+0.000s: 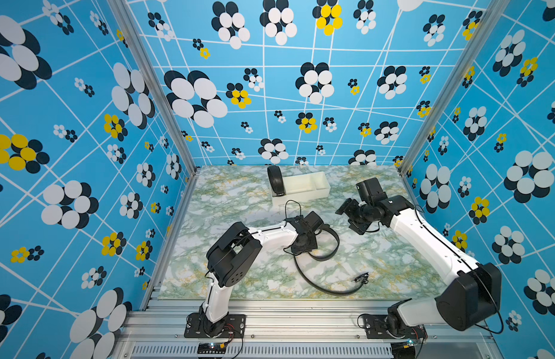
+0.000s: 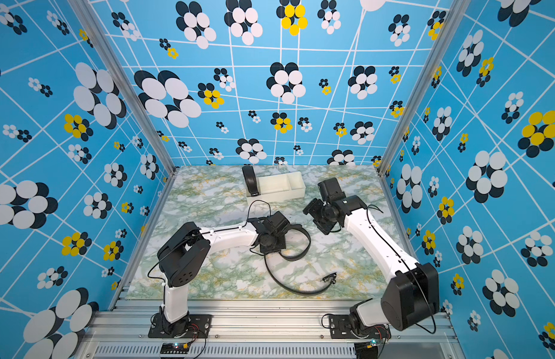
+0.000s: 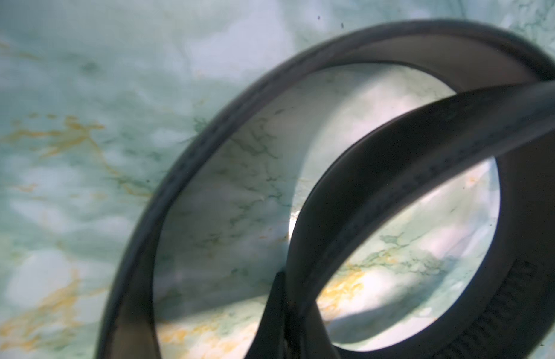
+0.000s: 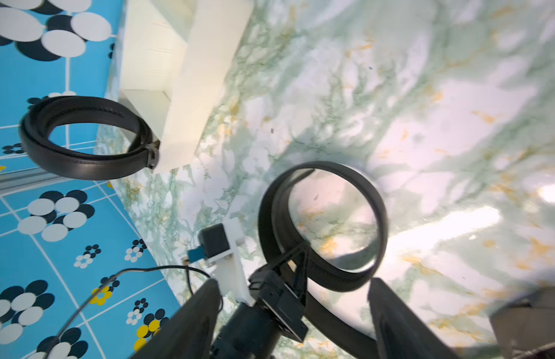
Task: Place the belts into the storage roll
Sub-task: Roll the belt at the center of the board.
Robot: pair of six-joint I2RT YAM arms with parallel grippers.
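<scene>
One black belt lies on the marble table, curled into a loose loop beside my left gripper. Its tail runs toward the front and ends at a dark buckle. In the left wrist view the left gripper is shut on this belt, pinching the strap where the loop crosses. My right gripper hovers to the right of the loop, open and holding nothing; its fingers stand wide apart. A second belt, tightly coiled, stands on edge in the left end compartment of the cream storage roll.
The storage roll sits near the back wall, slightly angled, and its other compartments hold nothing. Patterned blue walls close three sides. A thin black cable arches over the left wrist. The arm bases stand on the aluminium rail at the front.
</scene>
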